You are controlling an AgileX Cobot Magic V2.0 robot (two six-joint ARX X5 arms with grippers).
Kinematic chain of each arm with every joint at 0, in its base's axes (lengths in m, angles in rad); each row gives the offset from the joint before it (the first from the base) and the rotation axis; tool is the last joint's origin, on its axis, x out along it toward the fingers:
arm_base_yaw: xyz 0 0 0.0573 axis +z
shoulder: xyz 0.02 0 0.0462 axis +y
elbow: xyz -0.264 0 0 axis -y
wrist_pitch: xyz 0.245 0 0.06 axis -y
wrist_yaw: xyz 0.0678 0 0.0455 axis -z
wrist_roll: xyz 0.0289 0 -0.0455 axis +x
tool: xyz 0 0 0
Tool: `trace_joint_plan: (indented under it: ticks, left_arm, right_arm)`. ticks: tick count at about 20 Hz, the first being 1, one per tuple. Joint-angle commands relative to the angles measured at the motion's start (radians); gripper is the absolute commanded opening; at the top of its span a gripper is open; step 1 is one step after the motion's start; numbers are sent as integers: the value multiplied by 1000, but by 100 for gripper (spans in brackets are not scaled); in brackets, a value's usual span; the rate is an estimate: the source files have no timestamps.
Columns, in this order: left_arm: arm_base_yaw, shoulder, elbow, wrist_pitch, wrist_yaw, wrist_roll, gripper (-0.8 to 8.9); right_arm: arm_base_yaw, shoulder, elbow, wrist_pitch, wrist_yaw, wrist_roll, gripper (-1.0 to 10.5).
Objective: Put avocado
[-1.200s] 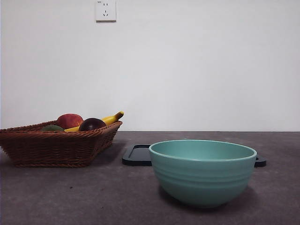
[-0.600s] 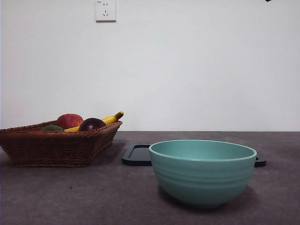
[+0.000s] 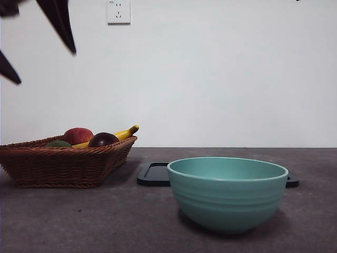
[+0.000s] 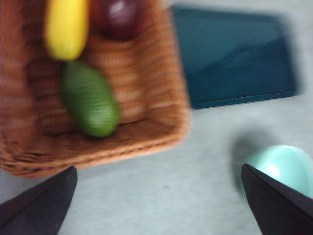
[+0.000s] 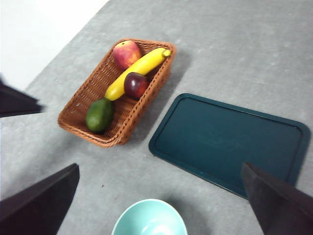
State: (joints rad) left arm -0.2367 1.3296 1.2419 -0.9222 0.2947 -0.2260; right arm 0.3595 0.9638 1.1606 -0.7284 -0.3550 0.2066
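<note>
- Left gripper (image 4: 156, 205): jaws spread wide apart, holding nothing, poised above the near end of the basket (image 4: 161, 125); it appears as dark tips at the upper left of the front view (image 3: 39, 39).
- Avocado (image 4: 89, 98): lies in the basket just ahead of the left gripper, untouched, beside the banana (image 4: 66, 27) and a purple fruit (image 4: 120, 17).
- Right gripper (image 5: 159, 205): jaws open and empty, high above the table (image 5: 234, 58), with the bowl (image 5: 149, 218) beneath and the tray (image 5: 230, 142) ahead.
- Apple (image 5: 126, 53): at the basket's far end.
</note>
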Motion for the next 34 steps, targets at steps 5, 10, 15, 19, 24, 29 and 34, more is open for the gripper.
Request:
trace_joint_plan:
  ticks: [5,10,15,19,24,29,34]
  left_arm:
    - [14,329,204,-84,-93,46,679]
    - [21,482,274,-65,-142,50,679]
    - [21,567,283,-21,-145,58,679]
    - [21,610,283,-2,-145,58,679]
    - [21,657,285,3,-145,61,647]
    - [20,688,285,1,-145,65,420]
    - [21,689,302,-2,-136,72,182]
  right_arm:
    - [5,7,19,8,-51,1,626]
    - [5,7,19,8,-76,4,626]
    - [5,7,19,3,-76,7,626]
    - [5,7,19,-13,-76,7,626]
    - [5,7,19,-14,-76,16,626]
    - [5,7,19,-16,-76,20,626]
    - [5,7,19,-29,-76,21,626]
